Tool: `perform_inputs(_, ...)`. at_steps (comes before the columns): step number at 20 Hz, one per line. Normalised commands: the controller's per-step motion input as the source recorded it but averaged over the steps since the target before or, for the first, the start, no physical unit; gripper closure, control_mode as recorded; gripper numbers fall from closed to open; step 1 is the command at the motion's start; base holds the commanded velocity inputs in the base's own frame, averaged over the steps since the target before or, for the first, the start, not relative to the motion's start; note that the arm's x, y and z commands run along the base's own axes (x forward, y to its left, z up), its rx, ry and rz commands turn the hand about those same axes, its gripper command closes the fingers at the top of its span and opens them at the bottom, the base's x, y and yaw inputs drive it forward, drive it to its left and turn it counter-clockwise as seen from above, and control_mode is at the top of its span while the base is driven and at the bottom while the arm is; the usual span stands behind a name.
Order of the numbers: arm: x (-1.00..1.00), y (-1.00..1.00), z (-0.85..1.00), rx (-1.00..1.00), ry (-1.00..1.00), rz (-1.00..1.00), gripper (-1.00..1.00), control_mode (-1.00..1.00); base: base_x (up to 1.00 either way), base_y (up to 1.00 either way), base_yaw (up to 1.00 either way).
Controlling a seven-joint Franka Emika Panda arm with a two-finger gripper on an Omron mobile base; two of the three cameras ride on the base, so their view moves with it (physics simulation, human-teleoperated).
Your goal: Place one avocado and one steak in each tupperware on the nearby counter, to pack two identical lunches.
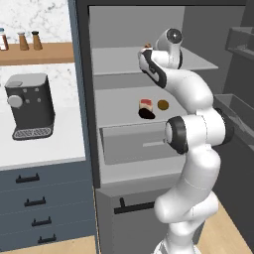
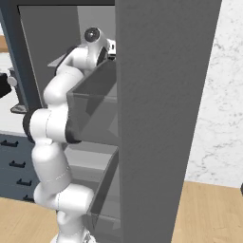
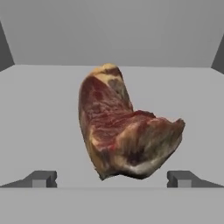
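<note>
Released tool faces a steak on the open fridge's grey shelf

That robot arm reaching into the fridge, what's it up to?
It is going for a raw steak on an upper fridge shelf. Its fingers stand wide open on either side of the steak, not yet gripping it. On the shelf below lie another steak and an avocado.

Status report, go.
Gripper open, fingers either side of steak on upper fridge shelf. Nothing held. Second steak, avocado on shelf below. Path clear.
</note>
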Motion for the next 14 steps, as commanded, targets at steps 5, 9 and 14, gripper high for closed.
perform_inputs(5, 0.38, 0.00, -0.16, 0.00, 0.01, -0.02, -1.00, -1.00, 0.00, 0.00, 0.00)
perform_inputs(9, 0.42, 0.00, -0.09, 0.00, 0.00, -0.03, -1.00, -1.00, 0.00, 0.00, 0.00)
perform_inputs(14, 0.46, 0.00, -0.14, 0.00, 0.00, -0.04, 1.00, -1.00, 0.00, 0.00, 0.00)
